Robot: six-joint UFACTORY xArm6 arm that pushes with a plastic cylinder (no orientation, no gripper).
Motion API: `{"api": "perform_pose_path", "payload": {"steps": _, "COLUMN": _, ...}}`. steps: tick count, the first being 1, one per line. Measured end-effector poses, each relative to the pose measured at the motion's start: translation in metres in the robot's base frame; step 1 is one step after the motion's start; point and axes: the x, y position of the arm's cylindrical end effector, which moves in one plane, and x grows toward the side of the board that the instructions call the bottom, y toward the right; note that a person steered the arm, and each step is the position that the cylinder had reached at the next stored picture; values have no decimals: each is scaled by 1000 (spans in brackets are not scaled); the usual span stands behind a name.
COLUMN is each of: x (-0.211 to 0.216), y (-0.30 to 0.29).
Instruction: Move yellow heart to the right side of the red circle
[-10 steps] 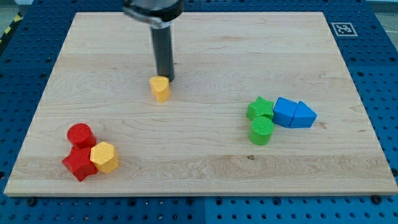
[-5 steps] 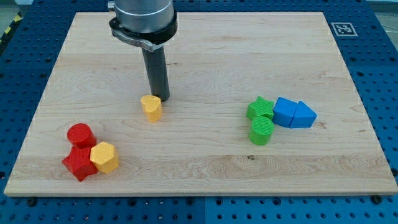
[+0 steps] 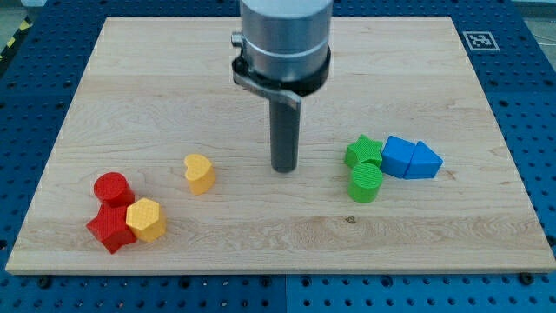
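The yellow heart (image 3: 199,173) lies on the wooden board left of centre. The red circle (image 3: 112,189) sits at the lower left, about a hundred pixels to the heart's left and slightly lower. My tip (image 3: 284,169) rests on the board to the right of the heart, well apart from it, roughly midway between the heart and the green blocks. The rod stands upright under the arm's grey body.
A red star (image 3: 110,228) and a yellow hexagon (image 3: 146,219) touch the red circle from below. At the right, a green star (image 3: 363,151), a green circle (image 3: 366,183), a blue cube (image 3: 400,156) and a blue triangle (image 3: 426,161) cluster together.
The yellow heart has slid down and left toward the red circle. My tip has since left it and moved to the right, now standing apart from it.
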Motion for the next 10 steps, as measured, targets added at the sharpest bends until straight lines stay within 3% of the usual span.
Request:
{"api": "perform_pose_path", "payload": {"steps": 2, "x": 19, "y": -91}}
{"api": "perform_pose_path", "payload": {"steps": 4, "x": -18, "y": -38}}
{"api": "perform_pose_path", "payload": {"steps": 7, "x": 9, "y": -101}}
{"api": "perform_pose_path", "payload": {"steps": 9, "x": -20, "y": -95}}
{"api": "perform_pose_path", "payload": {"steps": 10, "x": -20, "y": -128}}
